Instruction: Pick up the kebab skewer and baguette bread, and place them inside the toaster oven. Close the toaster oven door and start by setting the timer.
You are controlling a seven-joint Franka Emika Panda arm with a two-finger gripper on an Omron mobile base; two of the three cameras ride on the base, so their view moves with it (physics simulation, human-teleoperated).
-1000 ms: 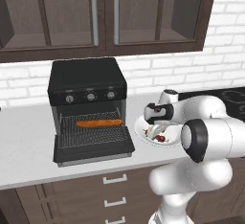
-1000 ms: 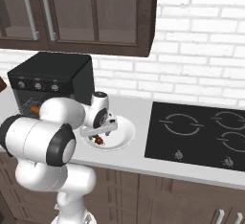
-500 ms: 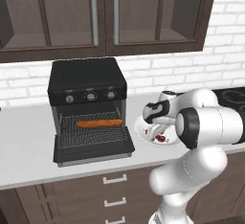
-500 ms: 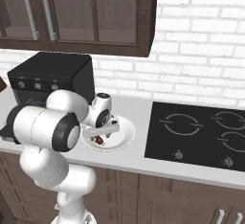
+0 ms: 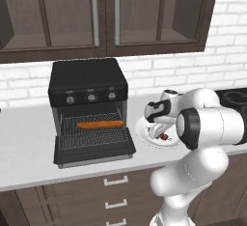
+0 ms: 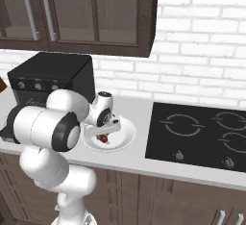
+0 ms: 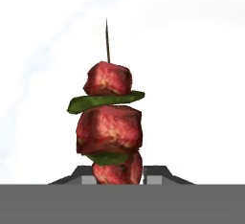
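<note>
Gripper point(image 7: 117, 177) at bottom centre, fingers clamped on the kebab skewer point(image 7: 111, 122) | skewer rises up-frame from the tips | white plate point(image 7: 191, 74) behind

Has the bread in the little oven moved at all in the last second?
No. The baguette bread lies on the same spot of the wire rack in the toaster oven, below the knobs, as before.
</note>
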